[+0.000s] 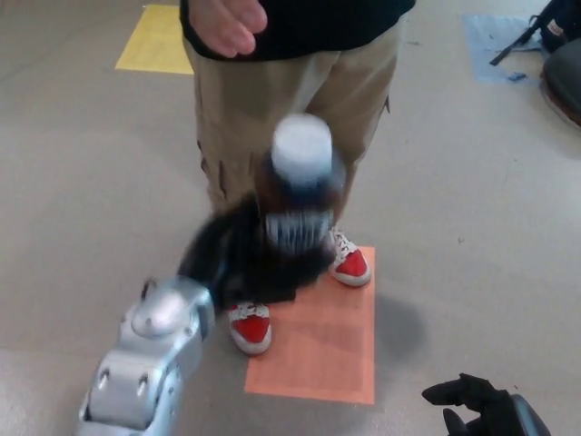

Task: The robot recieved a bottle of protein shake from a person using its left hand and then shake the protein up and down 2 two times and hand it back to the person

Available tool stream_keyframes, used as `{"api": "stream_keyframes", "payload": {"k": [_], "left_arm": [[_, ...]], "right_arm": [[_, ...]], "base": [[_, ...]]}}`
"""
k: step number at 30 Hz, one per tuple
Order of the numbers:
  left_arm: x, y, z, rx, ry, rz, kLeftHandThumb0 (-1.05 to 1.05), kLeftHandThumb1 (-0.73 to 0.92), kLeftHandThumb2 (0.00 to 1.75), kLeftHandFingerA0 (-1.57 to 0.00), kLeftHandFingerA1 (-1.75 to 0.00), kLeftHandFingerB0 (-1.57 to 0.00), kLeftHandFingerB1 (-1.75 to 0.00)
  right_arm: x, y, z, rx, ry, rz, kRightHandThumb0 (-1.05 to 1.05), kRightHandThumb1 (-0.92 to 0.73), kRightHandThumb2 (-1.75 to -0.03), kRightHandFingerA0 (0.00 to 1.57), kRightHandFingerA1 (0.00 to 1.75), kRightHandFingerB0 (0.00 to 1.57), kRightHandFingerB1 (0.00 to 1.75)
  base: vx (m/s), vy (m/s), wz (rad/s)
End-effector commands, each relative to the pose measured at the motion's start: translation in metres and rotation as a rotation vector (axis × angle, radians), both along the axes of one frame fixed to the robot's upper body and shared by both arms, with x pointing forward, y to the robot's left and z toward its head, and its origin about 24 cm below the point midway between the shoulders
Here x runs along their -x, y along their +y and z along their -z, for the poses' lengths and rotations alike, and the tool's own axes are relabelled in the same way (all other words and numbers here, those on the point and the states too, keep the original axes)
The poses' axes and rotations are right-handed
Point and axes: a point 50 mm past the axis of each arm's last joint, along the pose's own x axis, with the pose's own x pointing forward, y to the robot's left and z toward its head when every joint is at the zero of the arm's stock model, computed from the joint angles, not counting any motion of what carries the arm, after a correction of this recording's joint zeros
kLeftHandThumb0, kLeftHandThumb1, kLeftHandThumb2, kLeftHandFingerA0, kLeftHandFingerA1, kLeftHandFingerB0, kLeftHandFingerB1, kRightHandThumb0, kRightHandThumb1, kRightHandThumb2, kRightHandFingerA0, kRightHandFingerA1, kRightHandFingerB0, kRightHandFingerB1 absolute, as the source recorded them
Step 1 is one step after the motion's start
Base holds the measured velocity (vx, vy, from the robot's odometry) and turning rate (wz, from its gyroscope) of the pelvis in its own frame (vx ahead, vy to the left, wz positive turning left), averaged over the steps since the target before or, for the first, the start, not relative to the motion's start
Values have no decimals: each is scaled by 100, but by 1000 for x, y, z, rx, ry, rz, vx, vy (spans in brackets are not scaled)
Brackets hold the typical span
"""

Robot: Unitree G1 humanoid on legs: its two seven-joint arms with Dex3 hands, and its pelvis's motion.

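Gripping the blurred, seemingly brown bottle [300,195], white cap up, left hand [241,259] holds it.

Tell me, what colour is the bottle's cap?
White, seen in the head view, on the blurred bottle held by the left hand.

view count: one feed only, head view, so nothing for me to cross-check against.
position: I'm looking from the robot's head, high up.
facing: steeply down and forward onto the floor [82,182].
framing: person [290,100] opposite is cut off at the top edge, torso to shoes only.
nearness: left hand [245,259] is close under the lens and blurred; right hand [477,404] just clips the bottom right corner.
far edge: yellow floor mark [154,36] at top left.
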Motion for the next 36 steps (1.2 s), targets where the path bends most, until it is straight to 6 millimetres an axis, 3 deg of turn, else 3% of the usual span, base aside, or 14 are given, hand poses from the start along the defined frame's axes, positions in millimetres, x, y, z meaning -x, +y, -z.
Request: {"api": "stream_keyframes", "payload": {"k": [1, 3, 5, 6, 8, 10, 13, 14, 16, 17, 20, 24, 27, 36], "left_arm": [[49, 6, 82, -171, 299, 79, -20, 78, 77, -81, -155, -70, -110], [46, 5, 74, -146, 279, 83, -22, 79, 75, -78, -159, -66, -113], [19, 0, 26, -39, 134, 49, -19, 80, 72, -80, -160, -70, -112], [1, -2, -21, 50, 5, 8, -20, 80, 73, -81, -159, -69, -114], [-5, -1, -41, 77, -45, -3, -20, 80, 73, -82, -161, -69, -115], [2, -1, -30, 66, -28, 6, -14, 80, 72, -82, -153, -70, -108], [28, 4, 36, -83, 143, 79, -17, 73, 79, -78, -156, -70, -112], [32, 6, 41, -96, 156, 85, -17, 73, 79, -78, -156, -70, -112], [58, 9, 83, -207, 300, 117, -18, 79, 72, -84, -149, -74, -103], [60, 8, 86, -221, 313, 123, -24, 77, 75, -84, -153, -72, -111], [53, 6, 74, -214, 281, 130, -28, 80, 68, -80, -154, -72, -106], [18, -6, 8, -89, 82, 111, -21, 77, 76, -79, -155, -71, -111], [-2, -11, -29, -36, -4, 99, -21, 78, 74, -86, -152, -71, -109], [2, -15, -44, -12, -5, 92, -15, 74, 83, -87, -153, -73, -116]], "right_arm": [[1, -4, -1, -15, -9, 17, -29, -82, -76, 99, 69, 77, 63], [1, -3, -1, -14, -10, 19, -31, -82, -77, 99, 68, 78, 63], [1, -3, 0, -9, -7, 17, -28, -79, -81, 99, 68, 76, 63], [4, -3, 1, 0, 2, 11, -28, -77, -83, 99, 67, 77, 63], [8, -1, 3, -3, 6, 16, -27, -77, -83, 100, 68, 77, 63], [9, 0, 3, -4, -7, 19, -27, -76, -84, 101, 69, 78, 63], [7, 0, 3, -27, -4, 28, -27, -76, -85, 100, 69, 76, 63], [8, 1, 3, -31, -1, 26, -27, -76, -85, 100, 69, 76, 63], [8, 1, 3, -35, -1, 30, -29, -78, -83, 99, 69, 75, 63], [7, 1, 3, -36, -1, 31, -29, -80, -79, 99, 70, 76, 63], [5, 1, 2, -39, -3, 30, -28, -80, -80, 99, 70, 76, 63], [11, -1, 6, -6, 14, 25, -29, -77, -82, 101, 68, 78, 62], [12, -3, 6, -1, 22, 26, -27, -77, -83, 100, 66, 77, 62], [40, -10, 18, 19, 80, 14, -28, -77, -81, 101, 69, 78, 62]], "base": [[0, 0, 0], [7, -3, 3], [3, -6, 7], [-7, -6, 8], [-7, -2, 4], [0, 0, 0], [2, 0, -5], [0, 0, 0], [0, 0, 0], [13, -3, 8], [6, 0, 6], [-1, 1, 2], [0, 0, 0], [0, 0, 0]]}}
